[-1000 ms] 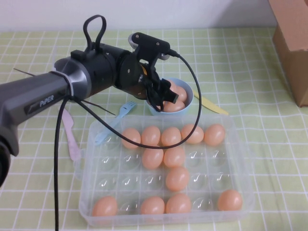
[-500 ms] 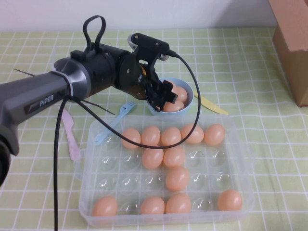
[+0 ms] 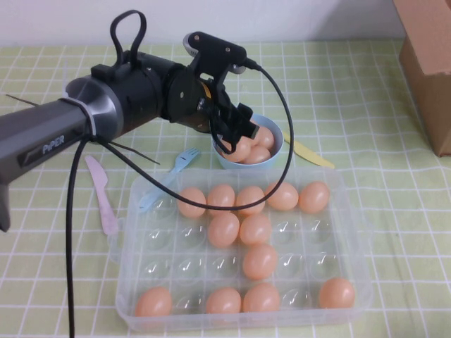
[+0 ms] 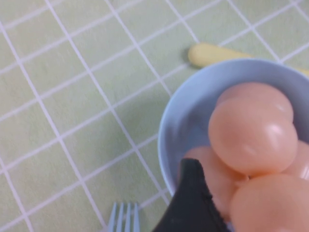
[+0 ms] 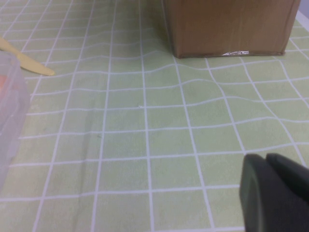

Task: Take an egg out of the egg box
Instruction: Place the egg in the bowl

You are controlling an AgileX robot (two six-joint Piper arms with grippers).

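The clear plastic egg box (image 3: 310,236) lies at the front of the table with several peach-orange eggs in its cups. My left gripper (image 3: 238,139) hovers over the near-left side of the light-blue bowl (image 3: 279,144), open. One egg (image 3: 240,150) lies in the bowl just below the fingers; in the left wrist view this egg (image 4: 270,205) sits beside one black finger (image 4: 190,198) with a thin gap. Other eggs fill the bowl (image 4: 193,111). My right gripper (image 5: 277,193) is shut and empty, low over the cloth, out of the high view.
A yellow knife (image 3: 310,153) lies right of the bowl, a blue fork (image 3: 169,176) lies at the back-left corner of the egg box and a pink knife (image 3: 102,193) left of the box. A cardboard box (image 3: 426,63) stands at the far right, ahead of the right gripper (image 5: 227,24).
My left arm has lifted slightly over the bowl. An egg that the gripper hid now shows at the bowl's near-left side.
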